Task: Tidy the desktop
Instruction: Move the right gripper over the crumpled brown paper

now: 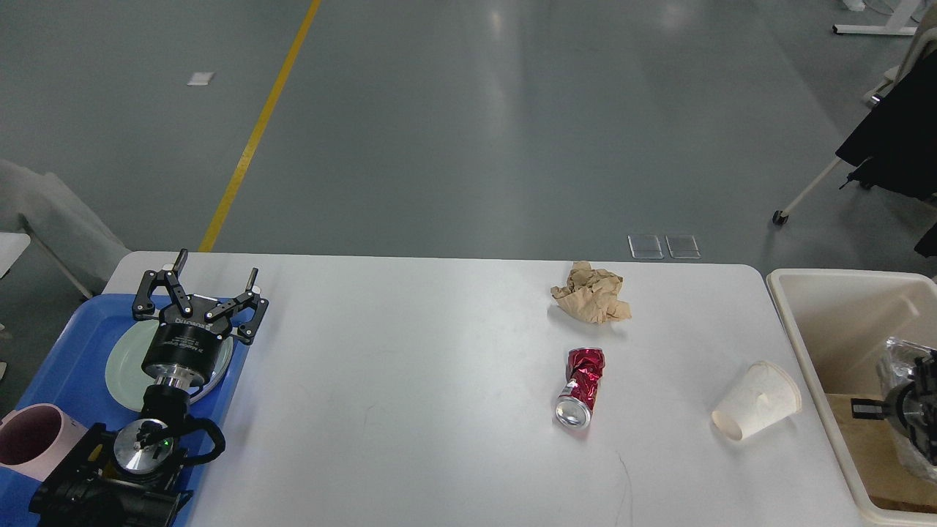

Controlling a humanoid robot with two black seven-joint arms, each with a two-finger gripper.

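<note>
Counter (410, 380): the white counter with rounded corners fills the lower middle of our view, running from the blue tray on our left to the cream bin on our right.
Left gripper (214, 274): it hangs over the tray's far end, above the plate, with its fingers (252, 279) spread wide and holding nothing.
Right gripper (897, 406): only a dark part shows at the right edge, down inside the bin, against crinkled clear plastic (904, 359); we cannot tell whether its fingers are apart or closed.
Blue tray (69, 351): it sits at the counter's left end, carrying a pale green plate (121, 369) and a pink mug (29, 439) nearer to us.
Cream bin (820, 322): it stands just beside the counter's right end, with brown paper (864, 454) lying in its bottom.
Crumpled brown paper (591, 293): it lies on the counter near the far edge, right of centre.
Crushed red can (582, 386): it lies on its side, nearer to us than the paper wad, with its open silver end facing us.
White paper cup (758, 401): it is tipped on its side near the counter's right edge, its base pointing down-left, apart from the can.
</note>
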